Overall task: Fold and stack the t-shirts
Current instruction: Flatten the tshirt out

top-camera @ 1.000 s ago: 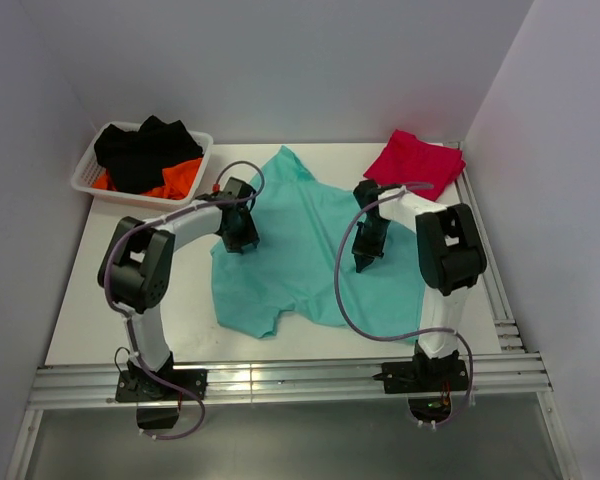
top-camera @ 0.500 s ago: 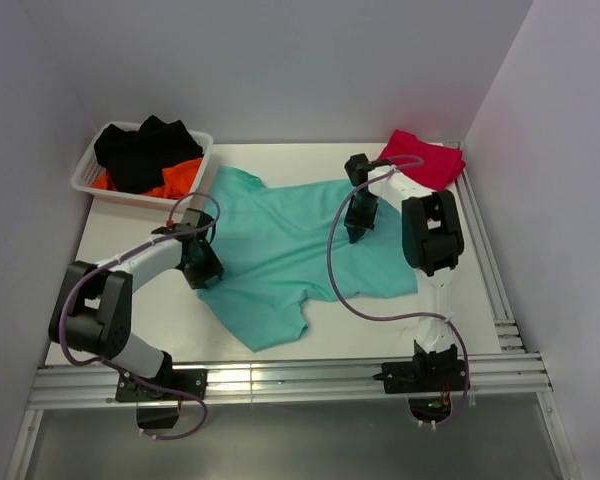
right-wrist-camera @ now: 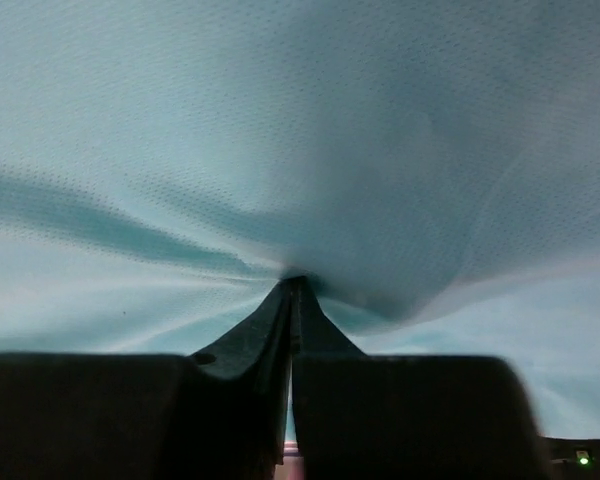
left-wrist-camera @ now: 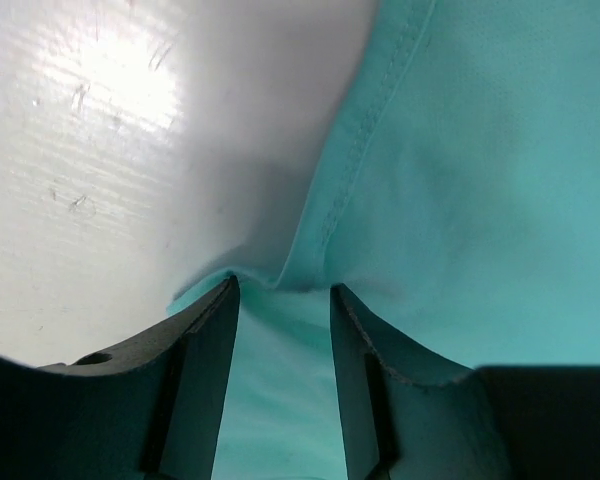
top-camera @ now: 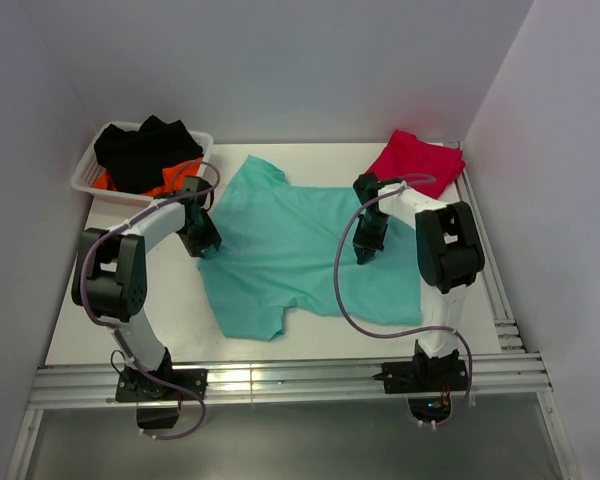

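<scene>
A teal-green t-shirt (top-camera: 290,240) lies spread across the middle of the table. My left gripper (top-camera: 204,243) stands at its left edge. In the left wrist view the jaws are partly apart with a bunched fold of the hem (left-wrist-camera: 325,215) caught between the tips of my left gripper (left-wrist-camera: 282,288). The edge is raised and casts a shadow on the table (left-wrist-camera: 80,150). My right gripper (top-camera: 366,255) is on the shirt's right half. In its wrist view my right gripper (right-wrist-camera: 295,282) is pinched shut on a peak of teal cloth (right-wrist-camera: 280,120). A crimson-red t-shirt (top-camera: 417,160) lies folded at the back right.
A white basket (top-camera: 85,180) holding black and orange clothes stands at the back left, close behind my left arm. Bare tabletop (top-camera: 130,290) shows left of the teal shirt. Metal rails (top-camera: 280,380) run along the near edge.
My left gripper went out to the left, then back toward the basket, taking the shirt's left edge along. The right gripper swung back, then forward. The shirt lies wider.
</scene>
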`<state>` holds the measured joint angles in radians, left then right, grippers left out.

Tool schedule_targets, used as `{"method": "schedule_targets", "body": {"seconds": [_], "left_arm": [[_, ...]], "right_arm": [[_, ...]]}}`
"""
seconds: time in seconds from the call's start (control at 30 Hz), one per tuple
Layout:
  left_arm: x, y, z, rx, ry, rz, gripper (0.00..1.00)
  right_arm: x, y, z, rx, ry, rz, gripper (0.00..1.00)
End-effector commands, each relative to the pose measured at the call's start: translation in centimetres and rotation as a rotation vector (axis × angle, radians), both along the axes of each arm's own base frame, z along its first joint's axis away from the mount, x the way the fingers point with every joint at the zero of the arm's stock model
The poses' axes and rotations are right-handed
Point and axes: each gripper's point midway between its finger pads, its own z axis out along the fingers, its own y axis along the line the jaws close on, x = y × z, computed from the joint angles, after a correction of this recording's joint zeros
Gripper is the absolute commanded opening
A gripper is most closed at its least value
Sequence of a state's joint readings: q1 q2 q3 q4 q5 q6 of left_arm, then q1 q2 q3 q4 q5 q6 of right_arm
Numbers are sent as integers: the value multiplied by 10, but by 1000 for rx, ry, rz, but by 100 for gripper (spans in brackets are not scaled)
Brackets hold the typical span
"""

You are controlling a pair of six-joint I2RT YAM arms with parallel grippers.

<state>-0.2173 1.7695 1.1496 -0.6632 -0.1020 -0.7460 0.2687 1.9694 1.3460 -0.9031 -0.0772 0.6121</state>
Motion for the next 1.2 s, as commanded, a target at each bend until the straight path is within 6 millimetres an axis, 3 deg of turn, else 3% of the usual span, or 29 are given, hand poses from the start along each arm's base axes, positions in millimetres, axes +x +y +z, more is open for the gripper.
{"method": "schedule_targets", "body": {"seconds": [0.0,0.07,0.1,0.13,0.17,0.3,0.33,0.43,0.5,0.57,0.6,0.63,0.7,0.77,0.8,0.83,0.93,1.17], "left_arm": [[23,-2,36,-2,-98,-20,48],[29,-4,63,-13,-159,-12,50],[30,-5,72,-17,-177,-3,50],[31,-5,87,-24,-211,4,51],[29,-5,97,-29,-220,14,52],[17,-4,141,-59,-291,54,54],[9,-3,157,-69,-325,63,54],[-30,-6,166,-98,-321,62,57],[-56,-14,160,-136,-302,66,56],[-91,-19,143,-183,-275,62,56],[-109,-29,146,-238,-290,65,58],[-132,-31,116,-252,-211,65,59],[-167,-36,86,-305,-141,87,62],[-192,-40,71,-324,-103,103,63],[-199,-40,72,-350,-126,102,63],[-207,-33,56,-321,-115,121,63],[-218,-30,40,-333,-103,155,61],[-202,-43,24,-339,-106,191,57]], "right_arm": [[11,-7,32,-37,-117,10,12],[18,-7,59,-27,-190,14,41],[21,-7,68,-21,-213,15,60],[21,-14,76,-57,-223,9,66],[29,-12,95,-47,-270,9,70],[33,-12,138,-36,-334,7,71],[30,-12,155,-27,-360,2,71],[16,-15,174,-36,-381,8,71],[2,-18,188,-32,-417,9,71],[-21,-24,189,-32,-416,2,71],[-29,-24,188,-31,-418,3,71],[-47,-29,183,-30,-412,-5,71],[-65,-28,177,-18,-415,-2,70],[-91,-33,166,-10,-409,-13,69],[-99,-34,162,-3,-402,-20,69],[-113,-37,155,0,-395,-30,69],[-132,-41,146,7,-378,-41,68],[-137,-51,160,-39,-376,-27,67]]}}
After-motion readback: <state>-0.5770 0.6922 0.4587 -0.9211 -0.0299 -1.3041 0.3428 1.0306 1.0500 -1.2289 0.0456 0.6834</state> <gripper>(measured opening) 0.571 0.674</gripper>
